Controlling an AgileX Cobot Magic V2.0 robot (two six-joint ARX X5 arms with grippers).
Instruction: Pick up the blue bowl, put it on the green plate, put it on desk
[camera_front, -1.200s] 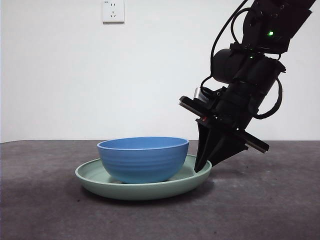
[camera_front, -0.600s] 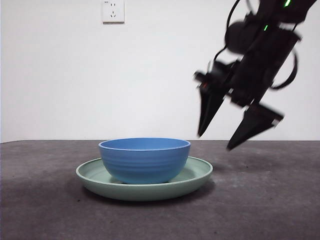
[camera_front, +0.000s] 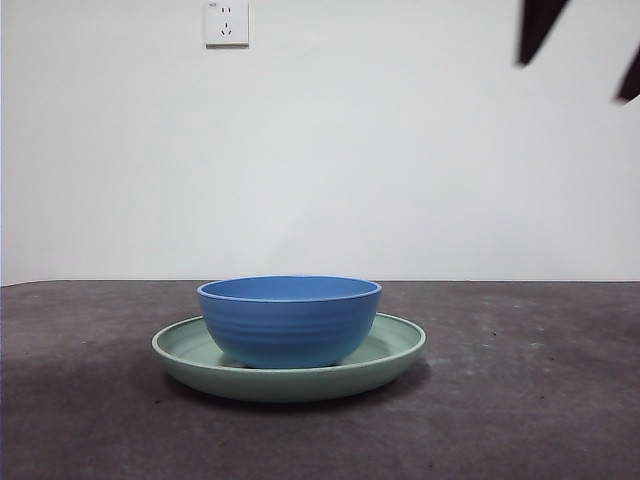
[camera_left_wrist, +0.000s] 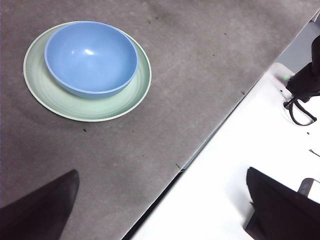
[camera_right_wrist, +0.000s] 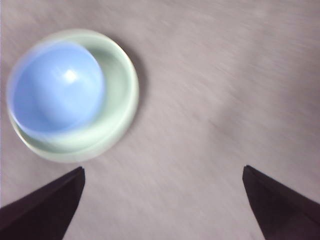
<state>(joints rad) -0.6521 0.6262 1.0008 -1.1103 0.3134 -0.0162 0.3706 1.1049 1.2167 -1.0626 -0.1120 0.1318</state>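
Observation:
The blue bowl (camera_front: 290, 315) sits upright inside the green plate (camera_front: 392, 350), and the plate rests on the desk (camera_front: 520, 410). Nothing touches either of them. My right gripper (camera_front: 582, 58) shows only as two black tips at the top right of the front view, high above the desk. Its wrist view is blurred and looks down on the bowl (camera_right_wrist: 55, 90) and plate (camera_right_wrist: 120, 100), with the right gripper (camera_right_wrist: 163, 171) open and empty. My left gripper (camera_left_wrist: 162, 174) is also open and empty, high over the desk's edge, far from the bowl (camera_left_wrist: 90, 57) and plate (camera_left_wrist: 131, 97).
A white wall with a socket (camera_front: 226, 22) stands behind the desk. In the left wrist view a white surface (camera_left_wrist: 250, 150) borders the desk's edge, with black cables (camera_left_wrist: 300, 107) on it.
My right gripper has let go of the plate's right rim, opened, and risen up and to the right, almost out of the front view. Bowl and plate stay put.

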